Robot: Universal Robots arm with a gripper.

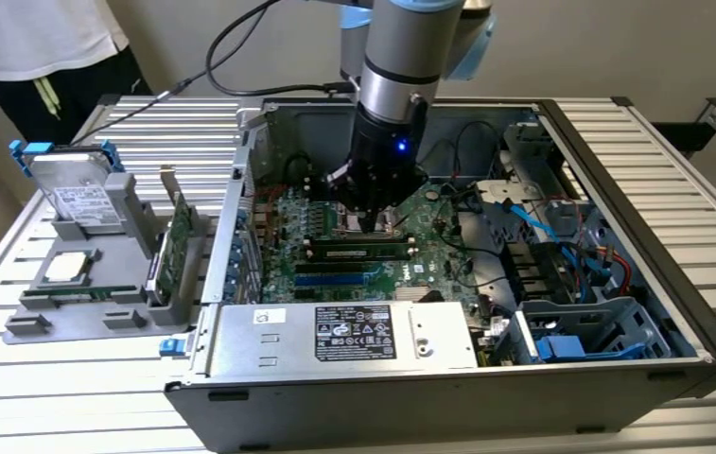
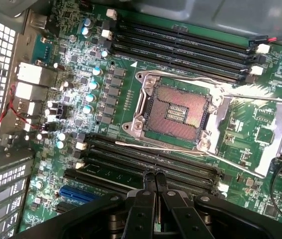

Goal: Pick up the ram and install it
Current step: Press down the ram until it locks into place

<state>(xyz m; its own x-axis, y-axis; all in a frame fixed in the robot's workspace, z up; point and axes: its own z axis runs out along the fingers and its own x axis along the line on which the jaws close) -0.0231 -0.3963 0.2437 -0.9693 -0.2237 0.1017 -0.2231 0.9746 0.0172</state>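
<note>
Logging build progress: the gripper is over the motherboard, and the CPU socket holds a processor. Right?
Not quite. The gripper is over the motherboard, but the CPU socket is empty. Its bare contacts show in the wrist view.

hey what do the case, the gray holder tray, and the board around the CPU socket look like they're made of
Case: likely painted sheet metal, with thin, folded black edges. Tray: probably plastic, matte gray and molded. Board: green circuit laminate with a glossy coat. Socket frame: bare shiny metal.

The jaws stand closed together just above the black memory slots [image 2: 150,167] beside the open processor socket [image 2: 178,112].
</note>
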